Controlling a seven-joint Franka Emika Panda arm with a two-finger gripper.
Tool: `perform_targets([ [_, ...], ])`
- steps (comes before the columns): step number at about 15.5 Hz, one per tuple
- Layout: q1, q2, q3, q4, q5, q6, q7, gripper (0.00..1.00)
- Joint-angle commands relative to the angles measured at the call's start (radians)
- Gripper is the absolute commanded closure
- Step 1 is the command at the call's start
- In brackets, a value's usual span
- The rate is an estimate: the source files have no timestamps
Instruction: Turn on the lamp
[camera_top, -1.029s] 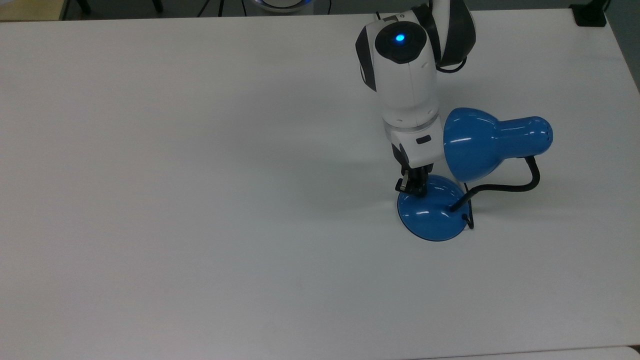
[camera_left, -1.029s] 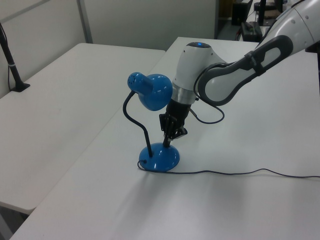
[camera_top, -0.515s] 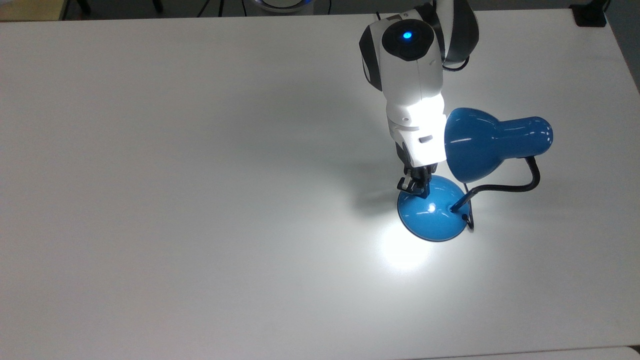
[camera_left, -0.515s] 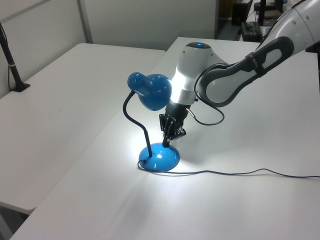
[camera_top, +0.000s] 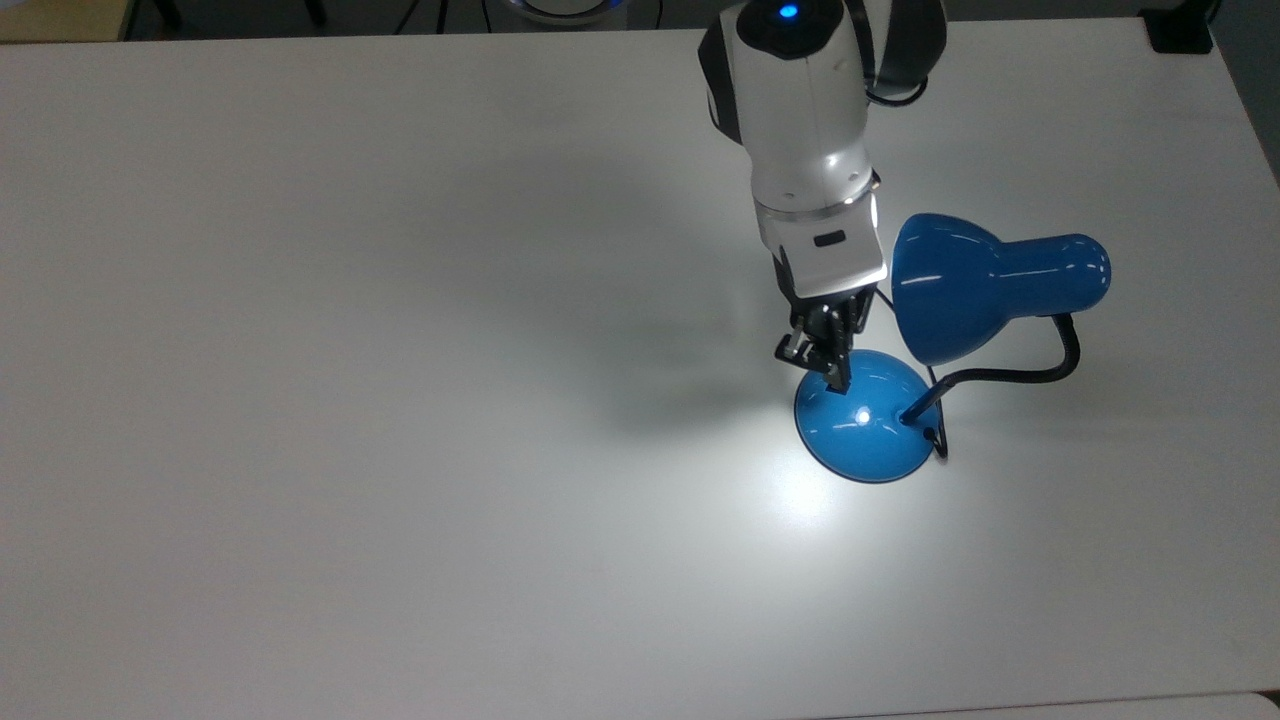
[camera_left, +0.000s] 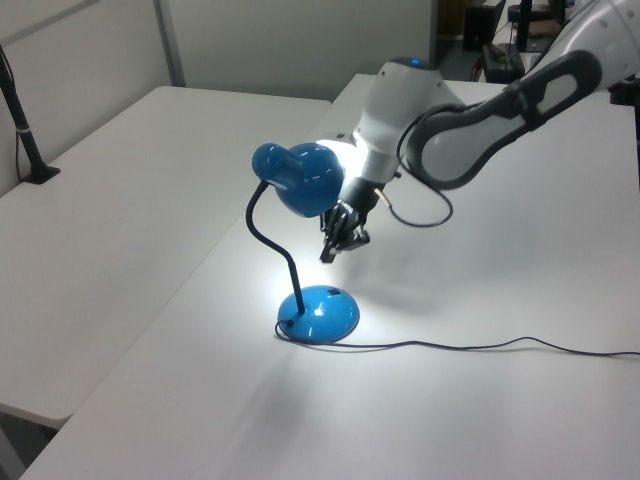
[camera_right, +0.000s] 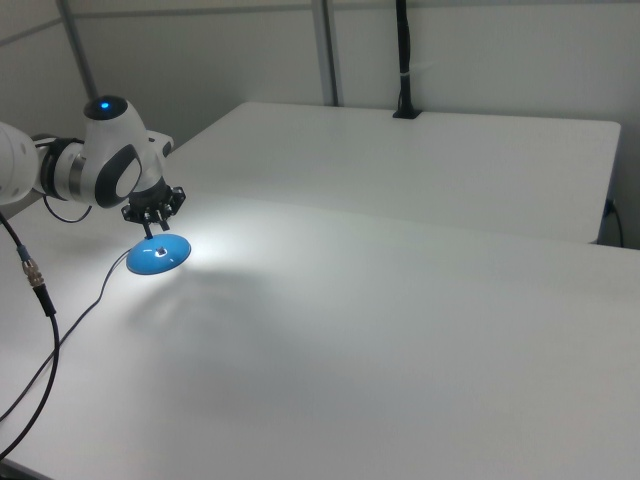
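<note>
1 step seems to make up this task, and by the look of things it is done: the glossy blue desk lamp with its bell-shaped shade, black gooseneck and round domed base is lit, throwing a bright pool of light onto the white tabletop just beside its base. In the left view the glow spills from the mouth of the shade onto the white wrist of the arm next to it.

The lamp stands on the tabletop toward the top view's right, nearer the right edge than the left, well apart from every corner. Its thin black cord trails from the base across the surface toward the left view's right edge.

The robot's black two-finger gripper hangs above the base, clearly apart from it in the left view, pointing down at the dome. Its fingers look drawn together with nothing between them.

What is left, as I judge it, is little: the arm only needs to move clear of the shade and gooseneck without knocking them. The small switch on the base shows dark on top of the dome in the left view.
</note>
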Motion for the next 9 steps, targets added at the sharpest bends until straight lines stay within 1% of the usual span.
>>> perform_targets([
  [1,-0.092,-0.21,0.009,-0.159,-0.018,-0.209,0.09,1.0],
  [3,-0.167,-0.276,0.004,-0.143,-0.041,-0.415,0.194,1.0],
  [4,-0.208,-0.298,0.002,-0.117,-0.053,-0.508,0.235,0.96],
  [7,-0.327,-0.339,-0.004,-0.046,-0.084,-0.754,0.419,0.95],
  [8,-0.348,-0.35,-0.004,-0.025,-0.116,-0.812,0.487,0.93],
  [9,-0.377,-0.374,-0.002,-0.012,-0.174,-0.874,0.565,0.89],
])
